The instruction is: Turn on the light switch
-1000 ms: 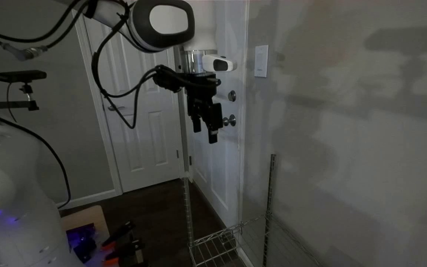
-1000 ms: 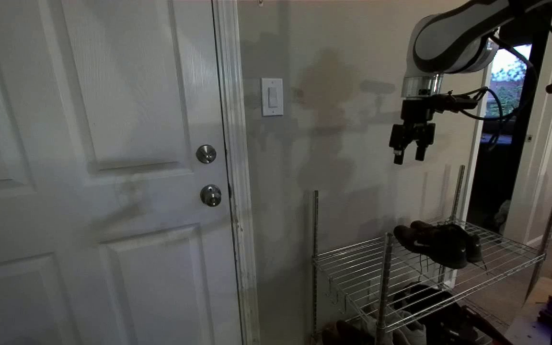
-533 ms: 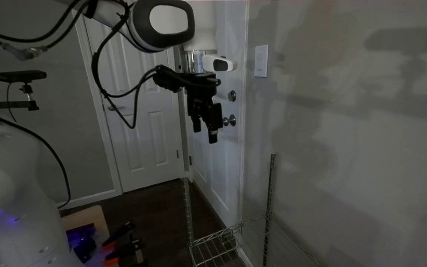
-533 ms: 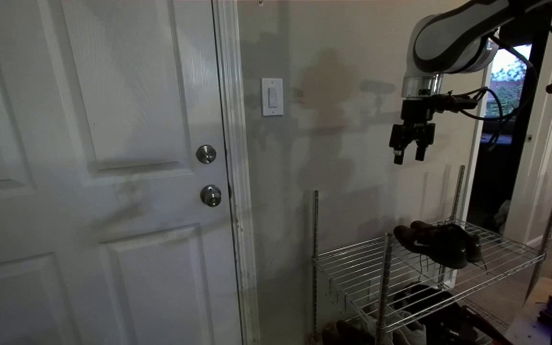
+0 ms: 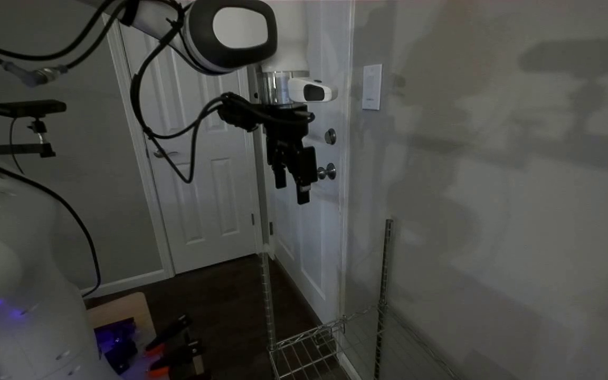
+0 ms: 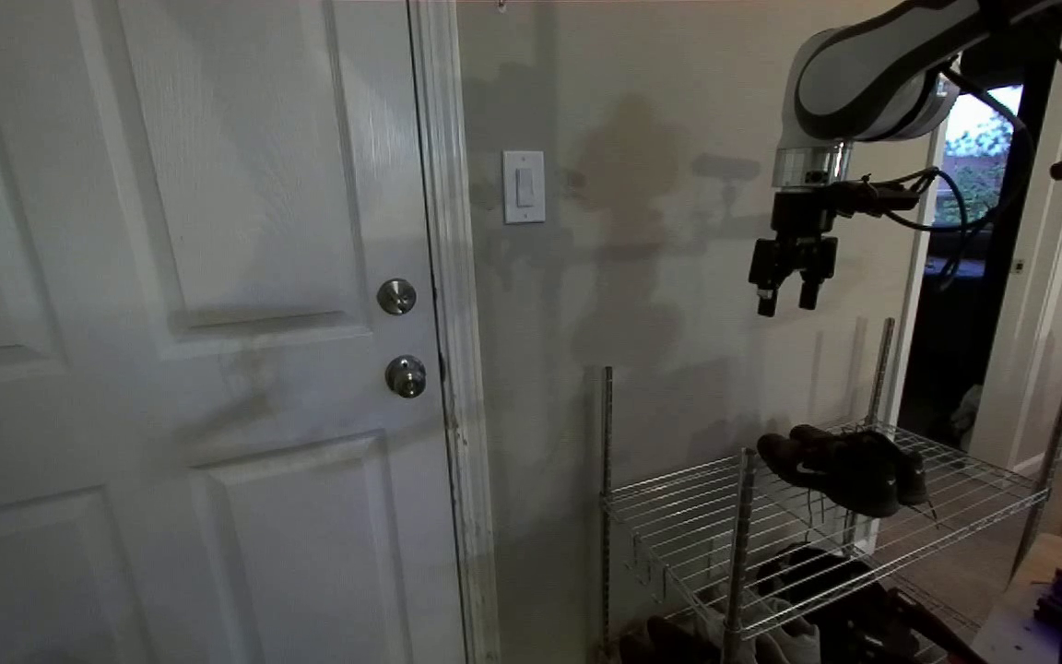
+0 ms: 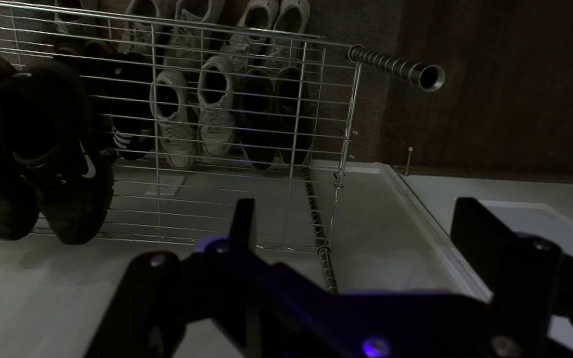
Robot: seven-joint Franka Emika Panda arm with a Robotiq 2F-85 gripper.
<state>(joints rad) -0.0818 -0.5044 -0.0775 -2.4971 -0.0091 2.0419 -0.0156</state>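
The light switch is a small white upright wall plate with a toggle in its middle. It is on the wall beside the door frame in both exterior views (image 5: 372, 87) (image 6: 524, 187). My black gripper points straight down, in both exterior views (image 5: 292, 190) (image 6: 787, 302). It is lower than the switch and well apart from it, to the switch's right in an exterior view. In the wrist view the gripper (image 7: 356, 211) has its fingers wide apart with nothing between them. The switch does not show in the wrist view.
A wire rack (image 6: 669, 503) with upright posts stands against the wall below the gripper. Black shoes (image 6: 849, 468) lie on its shelf, with more shoes beneath. A white door (image 6: 254, 231) with a round knob (image 6: 406, 376) and lock (image 6: 396, 296) is left of the switch.
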